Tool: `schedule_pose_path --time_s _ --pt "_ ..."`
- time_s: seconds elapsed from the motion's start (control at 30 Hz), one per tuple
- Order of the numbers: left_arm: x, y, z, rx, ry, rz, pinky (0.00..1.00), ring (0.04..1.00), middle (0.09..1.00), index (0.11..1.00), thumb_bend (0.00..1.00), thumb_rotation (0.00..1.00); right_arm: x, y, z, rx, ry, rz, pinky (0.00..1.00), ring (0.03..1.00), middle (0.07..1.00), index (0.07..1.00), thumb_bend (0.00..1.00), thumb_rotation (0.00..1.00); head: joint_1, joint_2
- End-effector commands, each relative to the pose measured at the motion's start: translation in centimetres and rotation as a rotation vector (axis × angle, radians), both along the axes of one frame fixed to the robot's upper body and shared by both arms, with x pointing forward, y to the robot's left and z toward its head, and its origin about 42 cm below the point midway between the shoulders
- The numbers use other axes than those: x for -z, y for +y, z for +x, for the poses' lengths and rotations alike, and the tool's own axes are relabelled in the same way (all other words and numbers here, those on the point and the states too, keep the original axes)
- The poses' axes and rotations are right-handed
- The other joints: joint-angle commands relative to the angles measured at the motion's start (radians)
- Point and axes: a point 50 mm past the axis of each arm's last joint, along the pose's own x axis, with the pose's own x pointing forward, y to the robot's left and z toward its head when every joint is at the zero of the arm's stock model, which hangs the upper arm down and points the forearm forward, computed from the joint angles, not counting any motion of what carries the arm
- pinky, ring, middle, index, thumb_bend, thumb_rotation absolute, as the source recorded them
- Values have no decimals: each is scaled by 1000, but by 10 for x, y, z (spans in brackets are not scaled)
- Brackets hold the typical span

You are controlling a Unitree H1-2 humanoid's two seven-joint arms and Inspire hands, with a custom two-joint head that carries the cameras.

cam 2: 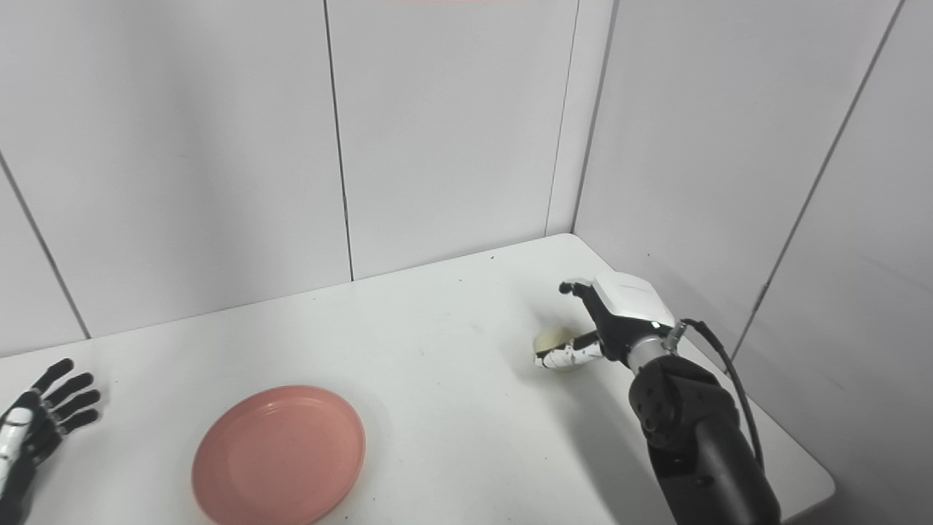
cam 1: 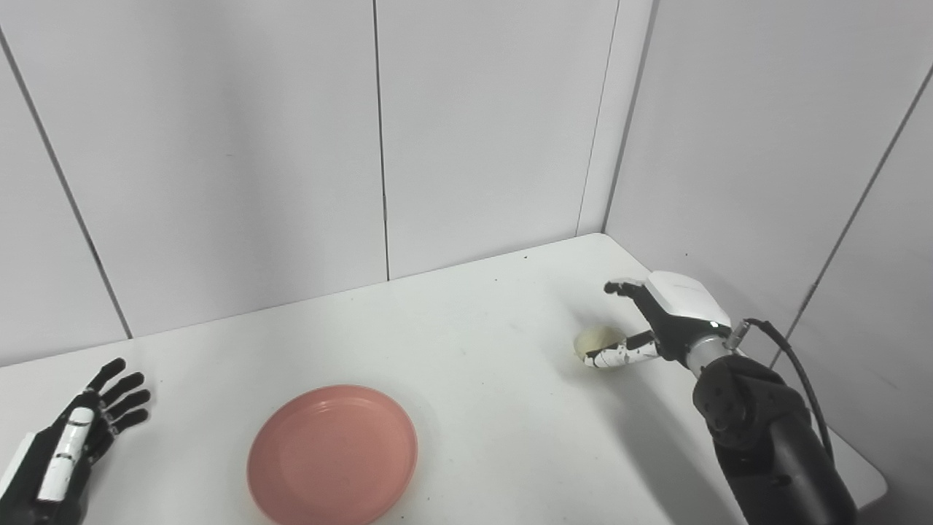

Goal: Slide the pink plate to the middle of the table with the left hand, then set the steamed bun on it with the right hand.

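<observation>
Two hands show: the black left hand [cam 1: 80, 430] rests spread and empty near the round pink plastic plate [cam 1: 332, 455]. The right hand [cam 1: 649, 328], fingers apart, cups the pale round steamed bun [cam 1: 596, 340] on the white table [cam 1: 496, 408] without clearly gripping. The bun step seems underway; next comes closing, lifting and carrying it to the plate.

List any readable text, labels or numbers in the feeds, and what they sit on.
None can be read.
Right robot hand: a faint grey mark on its white back cover, too small and blurred to read.
Pink plate, steamed bun, table, left robot hand: no markings visible.
</observation>
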Motion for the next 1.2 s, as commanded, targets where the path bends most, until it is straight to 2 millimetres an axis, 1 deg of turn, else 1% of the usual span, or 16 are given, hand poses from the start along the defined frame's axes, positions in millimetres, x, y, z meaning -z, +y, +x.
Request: schedule_pose_path --time_s 0.0,0.1,0.23,0.4,0.5,0.67,0.7,0.8,1.03,1.17 --pt "100 20 -80 -53 276 -20 808 827 857 872 572 912 -25 -13 6 26 -86 -50 659 779 830 815 920 470 0 3" --pt "99 21 -81 -55 276 -20 809 827 857 872 578 908 -17 -20 14 19 -69 -38 659 779 826 815 921 485 -2 9" --pt "97 22 -82 -50 272 -20 814 832 862 878 573 920 -9 -23 24 8 -58 -23 635 767 819 809 923 481 -4 15" --pt "96 23 -83 -48 271 -23 810 825 855 872 568 917 -7 -24 29 14 -53 -21 645 775 829 806 926 474 -8 21" --pt "95 23 -85 -48 270 -27 804 820 851 869 544 924 -7 -26 32 31 -36 -17 675 785 836 813 912 465 -8 23" --pt "95 24 -86 -48 272 -25 804 818 850 867 547 922 -4 -30 40 47 -24 -7 671 772 826 814 909 447 -9 29" --pt "95 25 -86 -47 272 -25 806 819 851 868 551 923 -3 -31 41 51 -21 -5 684 781 831 819 910 450 -9 29" --pt "95 26 -87 -47 270 -24 801 817 851 868 551 922 -3 -31 46 55 -23 -7 695 790 834 819 906 446 -8 31" --pt "94 25 -87 -43 268 -21 802 822 855 872 564 922 -9 -31 50 60 -52 -6 683 778 823 817 909 415 -6 35" --pt "93 25 -89 -40 266 -20 800 821 856 872 563 922 -11 -32 52 58 -49 -18 687 786 829 819 911 423 -4 37"
